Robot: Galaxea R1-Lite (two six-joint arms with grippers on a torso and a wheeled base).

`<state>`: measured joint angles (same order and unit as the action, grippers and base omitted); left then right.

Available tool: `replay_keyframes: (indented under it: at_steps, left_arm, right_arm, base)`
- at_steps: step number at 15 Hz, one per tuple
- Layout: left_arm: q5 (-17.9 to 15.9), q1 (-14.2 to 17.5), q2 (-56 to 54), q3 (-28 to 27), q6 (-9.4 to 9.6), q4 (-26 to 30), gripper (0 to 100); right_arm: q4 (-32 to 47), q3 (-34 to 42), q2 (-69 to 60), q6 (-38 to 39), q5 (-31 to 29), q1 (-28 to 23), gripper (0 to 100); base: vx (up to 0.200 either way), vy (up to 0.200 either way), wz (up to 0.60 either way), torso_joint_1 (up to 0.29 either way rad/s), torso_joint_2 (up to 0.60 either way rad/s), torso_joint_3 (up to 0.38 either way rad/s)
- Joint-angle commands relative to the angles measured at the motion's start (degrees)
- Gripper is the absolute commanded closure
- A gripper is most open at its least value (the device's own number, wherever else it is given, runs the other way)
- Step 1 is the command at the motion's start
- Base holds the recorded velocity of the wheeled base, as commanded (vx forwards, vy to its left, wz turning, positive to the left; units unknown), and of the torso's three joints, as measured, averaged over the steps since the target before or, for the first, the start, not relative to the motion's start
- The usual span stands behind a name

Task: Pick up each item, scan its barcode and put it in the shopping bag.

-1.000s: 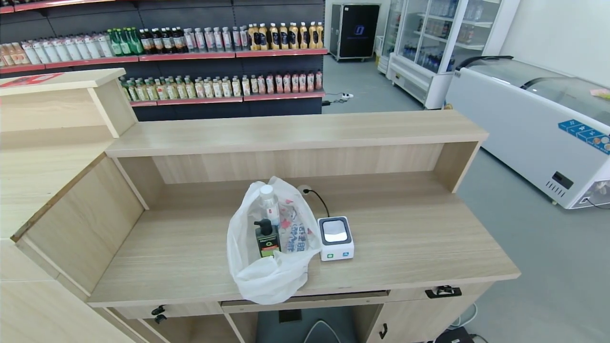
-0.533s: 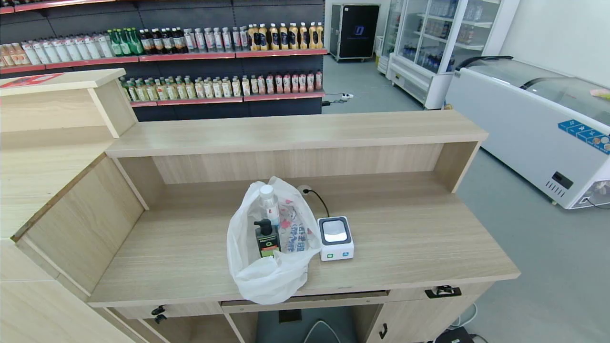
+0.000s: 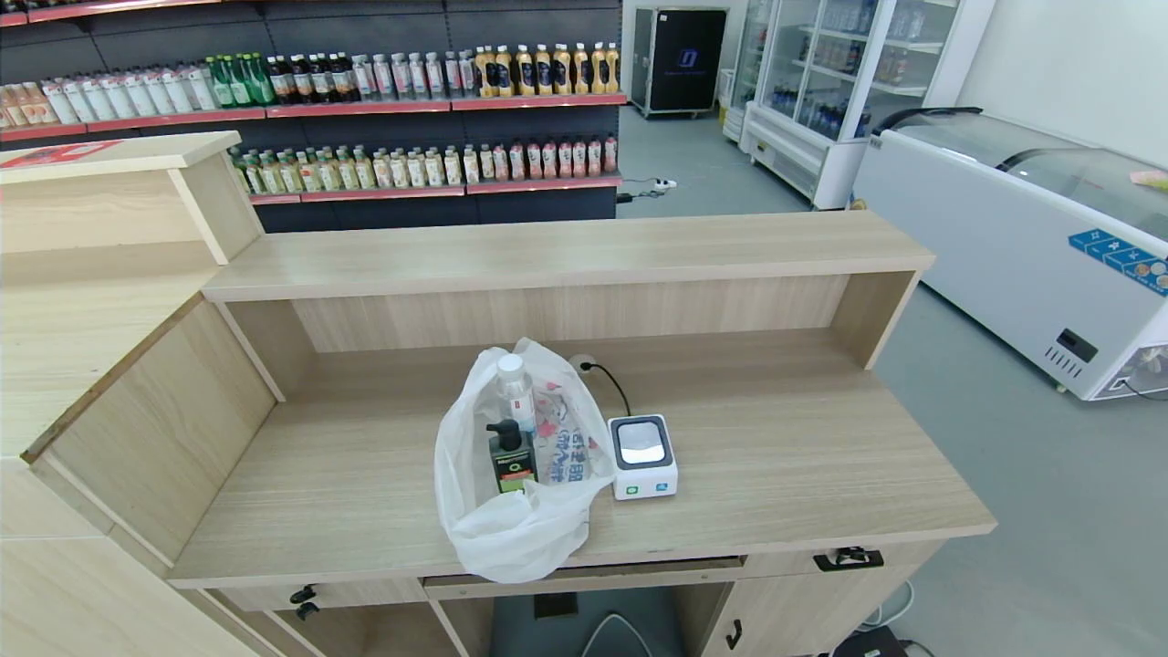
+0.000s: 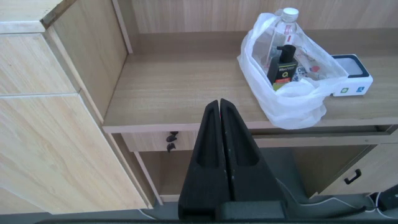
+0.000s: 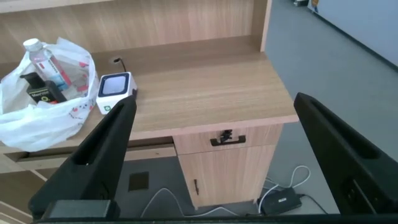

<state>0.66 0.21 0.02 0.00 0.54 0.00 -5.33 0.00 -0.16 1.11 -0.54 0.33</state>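
The task looks done: water bottle (image 3: 516, 388) and pump bottle (image 3: 511, 464) sit in the shopping bag (image 3: 516, 538) mid-frame; left tool (image 4: 219, 106) clenched empty, right tool (image 5: 214, 102) released.

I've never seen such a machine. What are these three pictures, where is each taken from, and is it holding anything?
It is a two-armed robot at a shop counter. The wide picture comes from a camera on its head, looking down. The other two come from cameras on its wrists; the black wedges are its grippers, pincers for picking things up. The left gripper is shut on nothing, the right gripper spread open, so nothing is held. On the counter stands a white shopping bag with a clear bottle and a dark pump bottle inside. Beside it, on the robot's right, sits a small white barcode scanner.
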Motion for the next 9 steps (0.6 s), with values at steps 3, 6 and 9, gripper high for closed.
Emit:
replay_keyframes:
  at_steps: [3,6,9]
  left_arm:
    - [0.04,0.06,-0.02,0.0,-0.01,0.0,100]
    - [-0.04,0.06,-0.02,0.0,-0.01,0.0,100]
    - [0.04,0.06,-0.02,0.0,-0.01,0.0,100]
  right_arm:
    - [-0.03,0.0,0.16,-0.05,0.01,0.02,0]
    - [-0.03,0.0,0.16,0.03,0.01,0.02,0]
    - [-0.03,0.0,0.16,0.03,0.01,0.02,0]
  base:
    - [0.0,0.0,0.0,0.0,0.0,0.0]
    - [0.0,0.0,0.0,0.0,0.0,0.0]
    - [0.0,0.0,0.0,0.0,0.0,0.0]
